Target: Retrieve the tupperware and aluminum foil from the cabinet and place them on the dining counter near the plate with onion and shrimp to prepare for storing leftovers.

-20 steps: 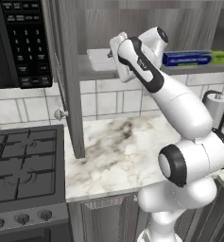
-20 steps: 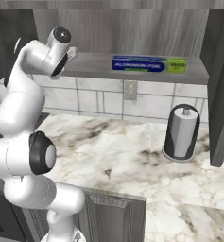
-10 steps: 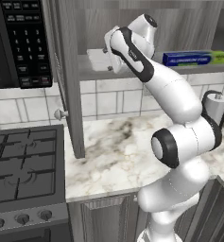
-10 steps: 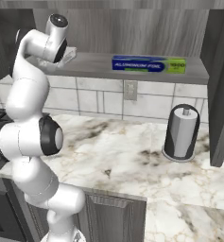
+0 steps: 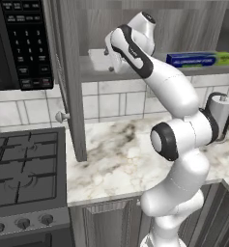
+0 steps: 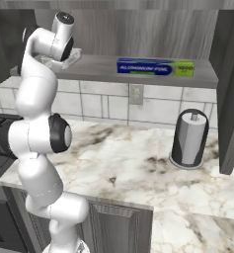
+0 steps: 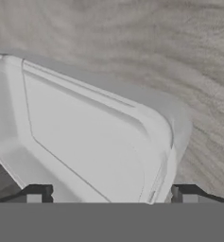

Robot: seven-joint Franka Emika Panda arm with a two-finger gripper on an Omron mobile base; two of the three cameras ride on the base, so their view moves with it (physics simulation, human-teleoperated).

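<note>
Reaching claw (image 7: 108, 196) now straddling tupperware (image 7: 85, 137)

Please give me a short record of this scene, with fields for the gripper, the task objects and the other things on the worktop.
gripper: fingers spread wide, either side of the tupperware, not closed on it
tupperware: on the cabinet shelf, left part
aluminum foil: lying flat on the same shelf, to the right
cabinet: door open
dark cylinder: upright on the marble worktop
</note>
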